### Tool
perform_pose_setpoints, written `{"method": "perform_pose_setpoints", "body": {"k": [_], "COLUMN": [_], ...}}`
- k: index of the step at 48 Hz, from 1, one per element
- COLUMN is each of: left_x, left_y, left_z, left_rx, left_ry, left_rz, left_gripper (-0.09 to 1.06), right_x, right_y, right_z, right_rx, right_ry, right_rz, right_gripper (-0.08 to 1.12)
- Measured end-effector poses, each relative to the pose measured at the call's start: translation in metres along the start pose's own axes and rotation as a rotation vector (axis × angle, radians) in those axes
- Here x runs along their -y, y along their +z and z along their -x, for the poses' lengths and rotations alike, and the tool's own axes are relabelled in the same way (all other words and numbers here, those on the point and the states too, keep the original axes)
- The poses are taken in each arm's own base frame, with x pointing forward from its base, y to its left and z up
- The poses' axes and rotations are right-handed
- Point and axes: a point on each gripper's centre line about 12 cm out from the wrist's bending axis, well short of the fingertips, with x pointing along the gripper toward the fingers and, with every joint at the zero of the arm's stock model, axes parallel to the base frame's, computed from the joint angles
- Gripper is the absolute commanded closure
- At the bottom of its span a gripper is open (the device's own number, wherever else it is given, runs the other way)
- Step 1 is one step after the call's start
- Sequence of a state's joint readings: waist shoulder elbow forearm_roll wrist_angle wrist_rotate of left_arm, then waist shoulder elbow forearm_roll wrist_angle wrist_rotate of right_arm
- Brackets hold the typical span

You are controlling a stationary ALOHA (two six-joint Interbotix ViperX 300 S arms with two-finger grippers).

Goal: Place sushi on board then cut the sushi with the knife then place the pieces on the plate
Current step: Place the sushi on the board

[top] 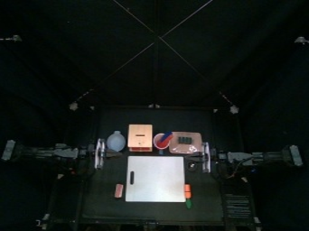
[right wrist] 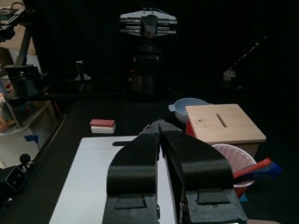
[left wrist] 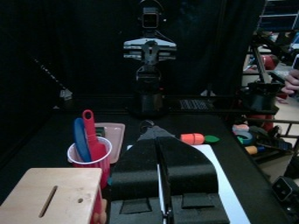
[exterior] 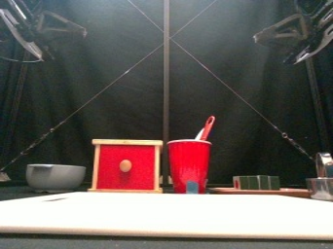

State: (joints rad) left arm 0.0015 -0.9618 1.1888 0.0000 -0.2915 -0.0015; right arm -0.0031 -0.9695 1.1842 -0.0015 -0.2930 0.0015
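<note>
The dark green sushi roll [exterior: 256,182] lies on the pink tray [exterior: 279,192] at the back right, also seen from above as the sushi roll [top: 183,141]. A red cup [exterior: 189,165] holds a red knife [exterior: 205,126]; the left wrist view shows the blue knife [left wrist: 79,136] beside it. The white board [top: 157,178] lies bare at the table's front middle. My left gripper [top: 99,153] hangs shut at the left side and my right gripper [top: 208,155] shut at the right side. Both are level with the board's back edge and hold nothing.
A wooden box with a red drawer front [exterior: 127,165] stands left of the cup, and a blue-grey bowl [exterior: 55,176] left of that. A red toy [top: 119,189] lies left of the board. Orange and green toys [top: 189,191] lie along its right edge.
</note>
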Motion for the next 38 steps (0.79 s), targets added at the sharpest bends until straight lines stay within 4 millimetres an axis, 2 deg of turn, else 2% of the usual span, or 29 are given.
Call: {"method": "perform_pose_setpoints", "body": {"k": [10, 24, 30, 38], "left_x": [0.000, -0.001, -0.001, -0.001], "left_y": [-0.011, -0.037, -0.043, -0.048], "left_z": [-0.017, -0.039, -0.046, -0.050], "left_rx": [0.002, -0.089, -0.118, -0.141], "left_ry": [0.002, 0.002, 0.002, 0.004], "left_rz": [-0.002, -0.002, -0.002, -0.002], "left_gripper": [1.00, 0.99, 0.99, 0.99], "right_x": [0.014, 0.059, 0.075, 0.090], "right_y": [-0.028, -0.055, -0.059, -0.059], "right_z": [0.000, 0.001, 0.003, 0.003], "right_rx": [-0.091, -0.284, -0.389, -0.497], "right_ry": [-0.073, -0.319, -0.394, -0.459], "right_rz": [-0.040, -0.186, -0.216, -0.261], "right_gripper": [1.00, 0.96, 0.83, 0.45]}}
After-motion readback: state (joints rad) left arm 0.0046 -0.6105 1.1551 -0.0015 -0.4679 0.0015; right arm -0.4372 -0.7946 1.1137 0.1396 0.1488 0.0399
